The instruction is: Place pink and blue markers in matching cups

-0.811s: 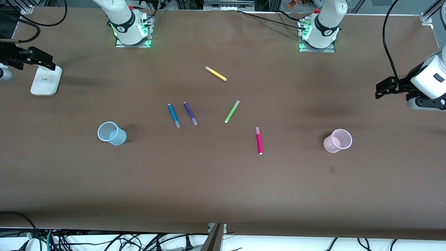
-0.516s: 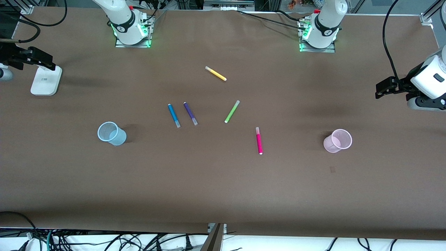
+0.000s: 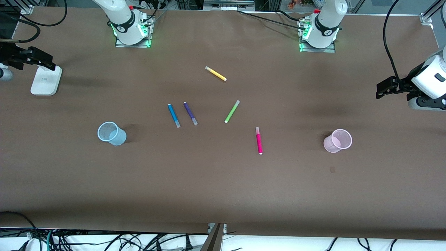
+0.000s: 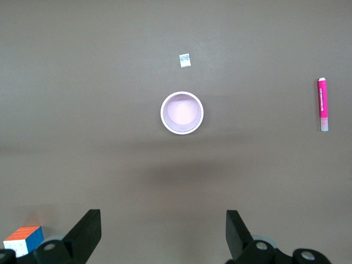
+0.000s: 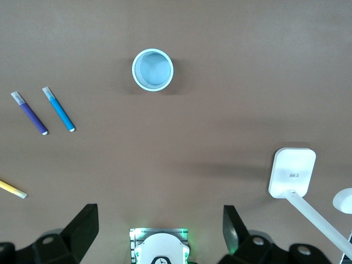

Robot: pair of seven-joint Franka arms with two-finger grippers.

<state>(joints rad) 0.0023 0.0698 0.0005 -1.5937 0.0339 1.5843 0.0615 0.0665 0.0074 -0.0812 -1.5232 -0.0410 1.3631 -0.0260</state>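
Observation:
The pink marker [image 3: 259,140] lies flat near the table's middle, toward the left arm's end, and shows in the left wrist view [image 4: 323,104]. The blue marker [image 3: 174,115] lies beside the purple marker [image 3: 190,113]; the right wrist view shows it too [image 5: 58,109]. The pale pink cup [image 3: 337,140] [image 4: 182,113] stands upright toward the left arm's end. The pale blue cup [image 3: 111,133] [image 5: 153,69] stands upright toward the right arm's end. My left gripper [image 3: 385,87] [image 4: 162,234] is open and empty, high over its table end. My right gripper [image 3: 40,58] [image 5: 159,228] is open and empty, high over its end.
A lime-green marker [image 3: 232,111] and a yellow marker [image 3: 215,73] lie between the two task markers and the bases. A white stand [image 3: 45,81] sits at the right arm's end. A colour cube [image 4: 23,240] shows in the left wrist view. A small mark [image 3: 332,169] lies near the pink cup.

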